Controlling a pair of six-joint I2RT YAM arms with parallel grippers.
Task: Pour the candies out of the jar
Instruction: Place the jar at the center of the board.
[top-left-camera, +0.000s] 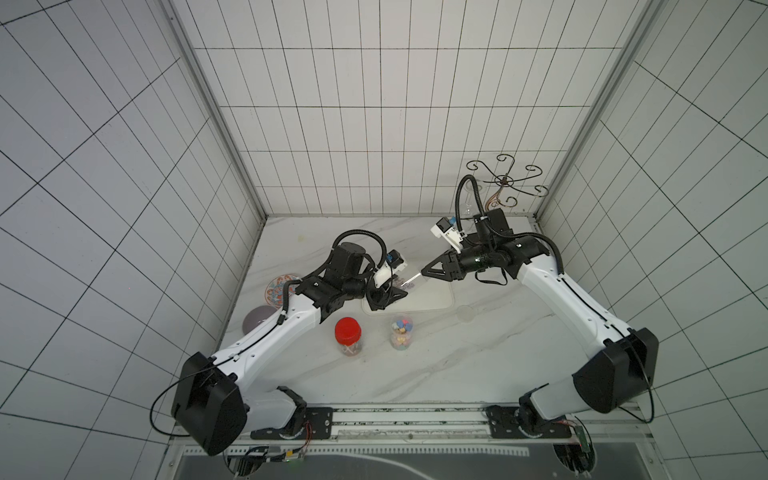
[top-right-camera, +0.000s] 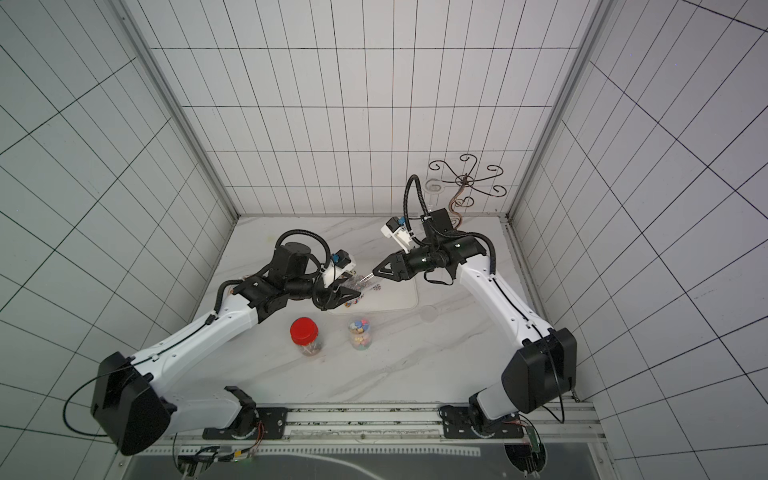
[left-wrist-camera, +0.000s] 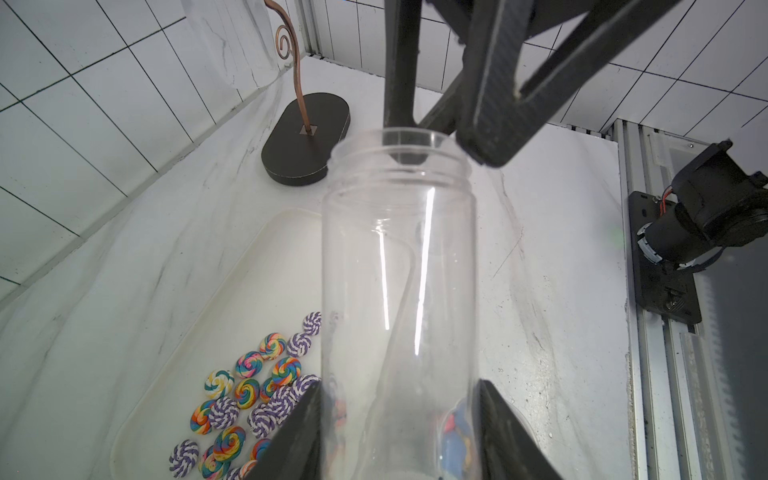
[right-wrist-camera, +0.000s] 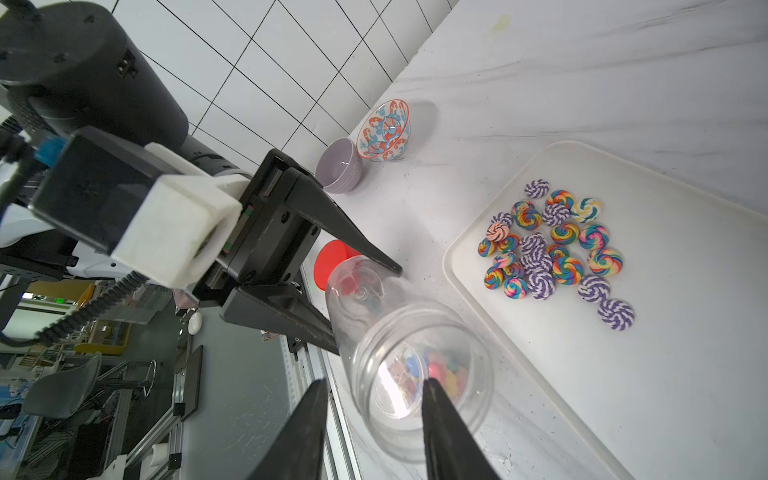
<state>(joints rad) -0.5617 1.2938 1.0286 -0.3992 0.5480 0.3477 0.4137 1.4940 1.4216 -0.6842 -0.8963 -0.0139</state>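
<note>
My left gripper (left-wrist-camera: 399, 382) is clenched across the lower body of the clear jar (left-wrist-camera: 399, 270), near its base, and holds it off the counter (right-wrist-camera: 582, 62) by the edge of the white tray (right-wrist-camera: 685, 332). The jar's long axis runs from my left jaws toward my right ones, so its open mouth faces my right gripper (right-wrist-camera: 374, 380). That arm is the one at the mouth, and the next move turns on this. The right jaws stand apart and straddle the rim wall, one finger inside the mouth and the other outside with a gap to the plastic, so they grip nothing yet. To pinch the rim, I judge they only need to close along the line they are already on. The candies (right-wrist-camera: 552, 253), purple-and-white and rainbow swirls, lie heaped on the tray, well clear of the jar's mouth. The jar's walls look bare. Colours show through its base, probably the pastel lumps in the open jar (top-left-camera: 401, 330) standing beyond it, though I cannot rule out a straggler. Beside that one stands a red-lidded jar (top-left-camera: 348, 332) with something inside I cannot make out. The patterned bowl (right-wrist-camera: 386, 129) and the purple bowl (right-wrist-camera: 338, 166) look empty.
</note>
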